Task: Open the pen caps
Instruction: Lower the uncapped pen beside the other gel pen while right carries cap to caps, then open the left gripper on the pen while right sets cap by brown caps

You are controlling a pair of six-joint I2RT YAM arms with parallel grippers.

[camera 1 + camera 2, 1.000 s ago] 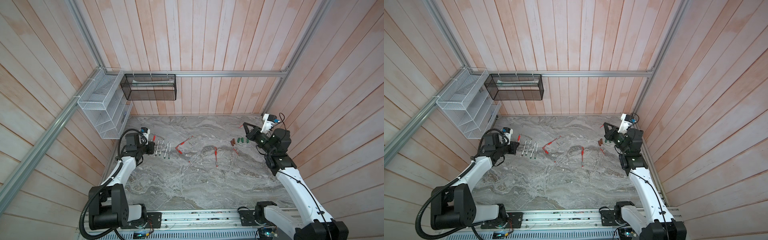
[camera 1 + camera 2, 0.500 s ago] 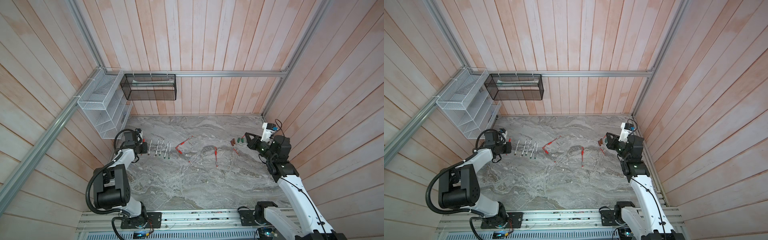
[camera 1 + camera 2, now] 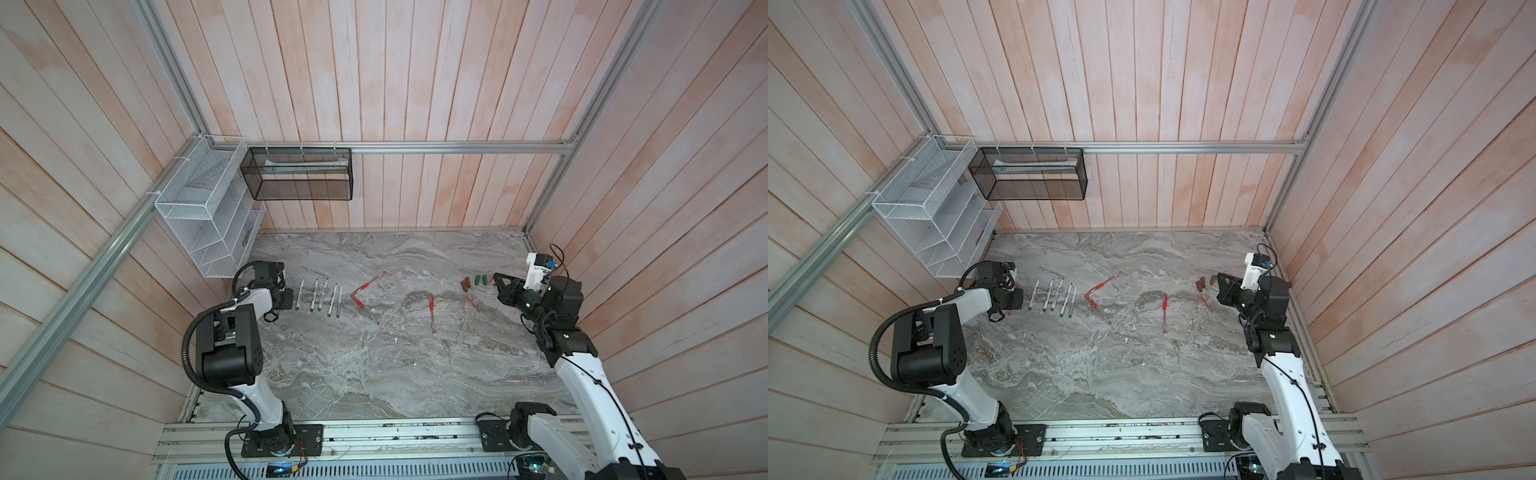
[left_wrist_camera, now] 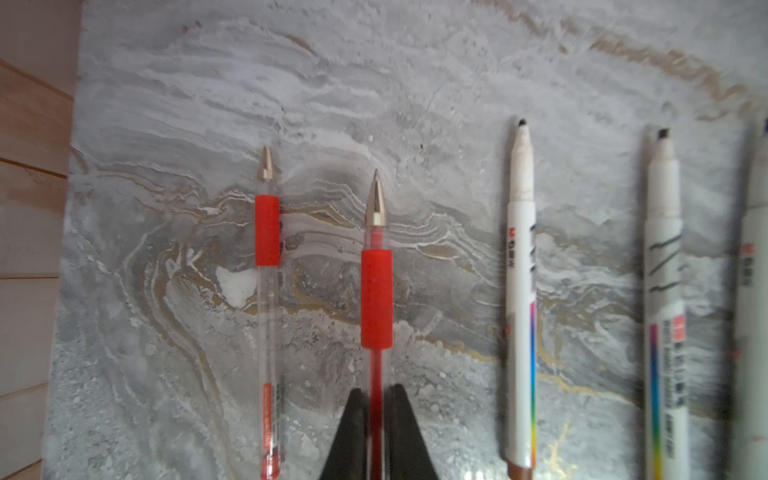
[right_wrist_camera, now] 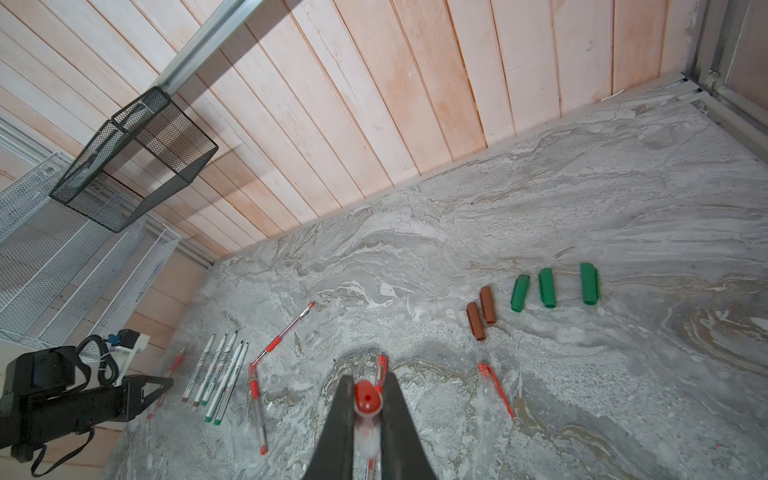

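My right gripper (image 5: 367, 388) (image 3: 495, 279) is shut on a red pen cap (image 5: 367, 400), held above the table. On the table just beyond it lie two brown pen caps (image 5: 481, 312) (image 3: 466, 284), three green ones (image 5: 547, 291) (image 3: 481, 279) and a thin red clipped cap (image 5: 494, 388). My left gripper (image 4: 376, 392) (image 3: 286, 300) is shut on an uncapped red gel pen (image 4: 376, 291), low at the table's left edge. A second uncapped red pen (image 4: 267, 249) lies beside it.
Several uncapped white markers (image 3: 320, 296) (image 4: 520, 291) lie in a row right of the left gripper. Three more red pens (image 3: 360, 296) (image 3: 432, 313) lie mid-table. A white wire rack (image 3: 208, 216) and a black mesh basket (image 3: 297, 174) hang on the walls at far left.
The left arm has folded back and brought its gripper with the red pen down beside the white markers. The right gripper has drawn back toward the near right with the red cap.
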